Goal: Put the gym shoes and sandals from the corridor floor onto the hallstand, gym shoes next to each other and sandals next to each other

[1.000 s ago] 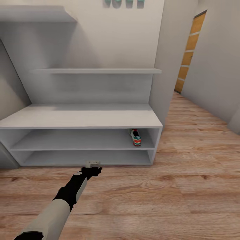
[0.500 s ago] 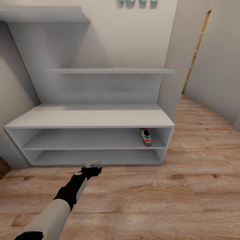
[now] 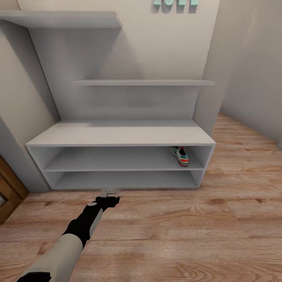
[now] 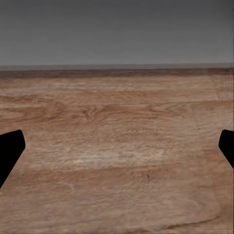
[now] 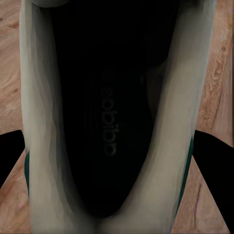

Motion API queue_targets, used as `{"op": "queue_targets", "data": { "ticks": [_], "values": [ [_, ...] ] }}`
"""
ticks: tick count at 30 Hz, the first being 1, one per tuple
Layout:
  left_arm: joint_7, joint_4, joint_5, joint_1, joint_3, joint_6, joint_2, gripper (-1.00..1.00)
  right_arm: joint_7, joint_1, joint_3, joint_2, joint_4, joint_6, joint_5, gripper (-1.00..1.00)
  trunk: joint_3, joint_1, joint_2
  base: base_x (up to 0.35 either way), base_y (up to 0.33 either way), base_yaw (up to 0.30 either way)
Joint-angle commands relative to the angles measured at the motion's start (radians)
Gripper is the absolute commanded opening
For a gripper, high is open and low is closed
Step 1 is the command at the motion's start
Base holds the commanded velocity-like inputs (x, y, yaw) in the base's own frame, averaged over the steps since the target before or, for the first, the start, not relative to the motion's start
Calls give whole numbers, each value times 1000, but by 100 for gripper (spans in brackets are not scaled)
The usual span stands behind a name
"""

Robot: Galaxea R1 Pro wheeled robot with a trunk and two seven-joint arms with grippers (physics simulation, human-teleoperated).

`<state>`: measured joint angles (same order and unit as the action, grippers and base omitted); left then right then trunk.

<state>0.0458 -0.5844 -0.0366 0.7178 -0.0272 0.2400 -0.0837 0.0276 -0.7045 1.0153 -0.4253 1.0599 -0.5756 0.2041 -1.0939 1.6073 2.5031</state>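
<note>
The pale grey hallstand (image 3: pixel 121 135) stands against the wall, with teal letters (image 3: pixel 176 2) above it. One gym shoe (image 3: pixel 180 156), cream with green stripes and a red-orange heel, sits at the right end of the upper open tier. A second gym shoe (image 5: pixel 112 73) hangs over the wood floor with my right gripper (image 5: pixel 114 161) shut on it; I look into its dark inside. My left gripper (image 3: pixel 109 192) is held out low just before the bottom shelf, open, with its fingers (image 4: pixel 7 151) wide apart over the bare floor (image 4: pixel 117 146). The sandals are out of view.
A brown wooden panel (image 3: pixel 8 192) shows at the left edge beside the hallstand. A wall corner (image 3: pixel 207 78) flanks the unit on the right, and plank floor (image 3: pixel 243 156) runs on past it. Stepped wall shelves (image 3: pixel 145 82) hang above the top board.
The whole picture has shifted to the right, so the camera has turned left; the orange door at the right has left the view and a brown panel has come in at the left.
</note>
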Motion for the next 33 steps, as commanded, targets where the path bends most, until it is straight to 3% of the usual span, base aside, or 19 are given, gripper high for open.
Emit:
{"op": "queue_targets", "data": {
  "ticks": [1, 15, 22, 26, 31, 32, 33],
  "values": [
    [5, -2, -4, 0, -3, 5, -1, 100, 0, -1, 0, 0, 2, -6, 5, -100, -1, -1, 0, -195, 291, 0],
    [5, -2, -4, 0, -3, 5, -1, 100, 0, -1, 0, 0, 2, -6, 5, -100, -1, -1, 0, -110, 292, 0],
    [29, -2, -2, -1, -3, 1, 0, 100, 0, -1, 0, 0, 2, -6, 5, -100, -1, -1, 0, -7, 88, 0],
    [140, -2, -2, -3, -5, -49, 3, 100, 0, -1, -1, 0, 2, -6, 5, -100, -1, -1, 0, -1, 15, 0],
    [574, 1, 2, -8, -10, -257, 53, 100, 0, -1, -1, 0, 2, -6, 5, -100, -1, -1, 0, 0, 3, 0],
    [617, 1, 3, -8, -12, -269, 61, 100, 0, -1, -1, 0, 2, -6, 5, -100, -1, -1, 0, 0, 0, 0],
    [697, 2, 9, -9, -18, -290, 77, 100, 0, -1, -1, 0, 2, -6, 5, -100, -1, -1, 0, 0, 0, 0]
  ]
}}
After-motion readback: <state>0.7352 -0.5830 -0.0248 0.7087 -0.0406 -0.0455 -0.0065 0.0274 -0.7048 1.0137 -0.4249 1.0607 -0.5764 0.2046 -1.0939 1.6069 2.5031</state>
